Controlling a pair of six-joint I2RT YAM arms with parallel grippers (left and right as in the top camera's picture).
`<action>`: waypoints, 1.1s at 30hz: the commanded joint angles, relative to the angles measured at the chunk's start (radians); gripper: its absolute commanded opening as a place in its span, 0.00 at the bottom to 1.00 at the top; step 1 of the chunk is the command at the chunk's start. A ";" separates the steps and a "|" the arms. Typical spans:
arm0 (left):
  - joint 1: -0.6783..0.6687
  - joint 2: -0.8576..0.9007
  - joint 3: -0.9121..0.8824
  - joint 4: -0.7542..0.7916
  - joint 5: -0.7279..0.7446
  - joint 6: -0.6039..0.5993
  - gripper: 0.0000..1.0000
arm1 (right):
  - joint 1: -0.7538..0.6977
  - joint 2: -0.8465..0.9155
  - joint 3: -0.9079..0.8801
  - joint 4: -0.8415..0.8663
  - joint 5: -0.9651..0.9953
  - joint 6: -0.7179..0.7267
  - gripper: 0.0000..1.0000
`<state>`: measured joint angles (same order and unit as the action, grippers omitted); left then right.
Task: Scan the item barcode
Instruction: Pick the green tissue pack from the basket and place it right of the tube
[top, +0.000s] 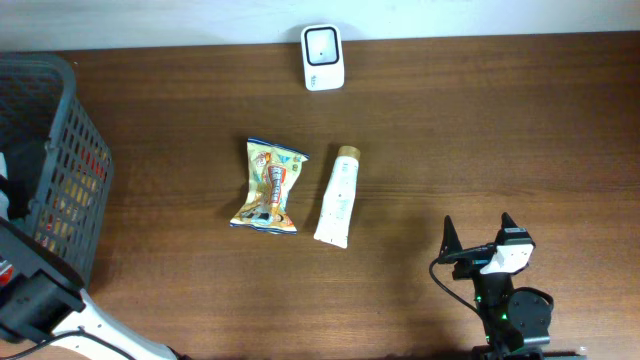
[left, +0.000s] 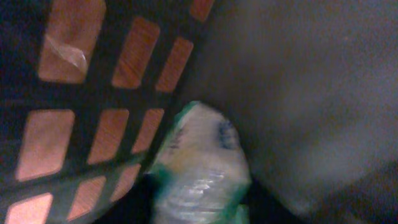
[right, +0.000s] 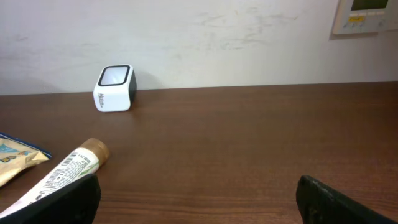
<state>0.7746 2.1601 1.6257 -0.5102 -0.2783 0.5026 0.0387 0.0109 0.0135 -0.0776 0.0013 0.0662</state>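
Note:
The left wrist view is blurred and looks into the dark mesh basket (left: 93, 93). A green and white packet (left: 199, 162) lies against the basket's wall. It fills the gap of my left gripper (left: 200, 208), whose dark fingers press on both its sides. In the overhead view that gripper is hidden inside the basket (top: 60, 150). The white scanner (top: 322, 57) stands at the table's far edge. My right gripper (top: 480, 245) hovers wide open at the front right, holding nothing, and in its own view (right: 202, 205) it faces the scanner (right: 115, 88).
A yellow snack bag (top: 268, 186) and a white tube with a gold cap (top: 338, 197) lie side by side mid-table. The tube (right: 65, 171) lies just left of the right gripper's left finger. The left arm (top: 40, 290) reaches into the basket from the front left corner.

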 joint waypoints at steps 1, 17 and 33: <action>0.001 0.026 -0.006 0.019 0.004 0.011 0.14 | -0.006 -0.007 -0.008 -0.002 -0.002 -0.006 0.99; -0.299 -0.558 0.092 -0.010 0.119 -0.413 0.00 | -0.006 -0.007 -0.008 -0.002 -0.002 -0.006 0.99; -1.199 -0.270 -0.019 -0.184 0.399 -0.908 0.00 | -0.006 -0.008 -0.008 -0.002 -0.002 -0.006 0.99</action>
<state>-0.3088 1.8099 1.6066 -0.7528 0.1032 -0.2333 0.0387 0.0109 0.0135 -0.0780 0.0010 0.0662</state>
